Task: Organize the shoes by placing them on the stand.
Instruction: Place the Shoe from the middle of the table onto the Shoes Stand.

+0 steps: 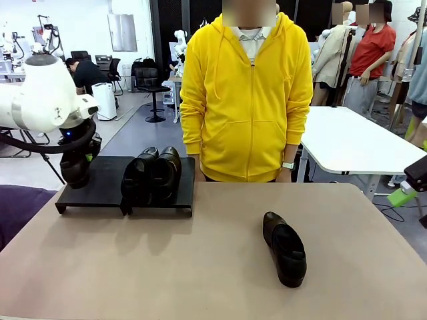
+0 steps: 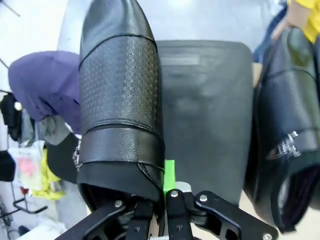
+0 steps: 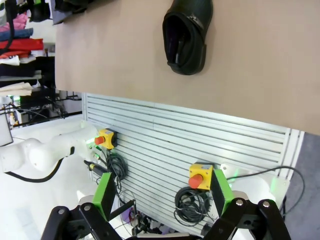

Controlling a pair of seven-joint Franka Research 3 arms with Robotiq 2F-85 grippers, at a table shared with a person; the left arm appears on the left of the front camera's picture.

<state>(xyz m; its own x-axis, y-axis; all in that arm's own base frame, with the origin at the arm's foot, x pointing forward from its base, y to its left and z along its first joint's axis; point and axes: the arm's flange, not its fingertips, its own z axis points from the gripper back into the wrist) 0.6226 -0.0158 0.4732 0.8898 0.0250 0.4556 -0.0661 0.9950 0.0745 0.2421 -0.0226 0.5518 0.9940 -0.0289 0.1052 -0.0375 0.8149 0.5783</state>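
Pinching shoe [image 2: 120, 100] in left gripper [image 2: 161, 190] at stand [image 2: 210, 115], beside two shelved shoes [image 1: 152, 175]; holding right gripper [image 3: 161, 195] spread, well apart from loose shoe [image 3: 186, 35].

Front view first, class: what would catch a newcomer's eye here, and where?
A person in a yellow hoodie stands at the far side of the table. The left gripper holds a shoe at the left end of the stand, whose right section carries two shoes. A lone shoe lies on the table, right of the middle.
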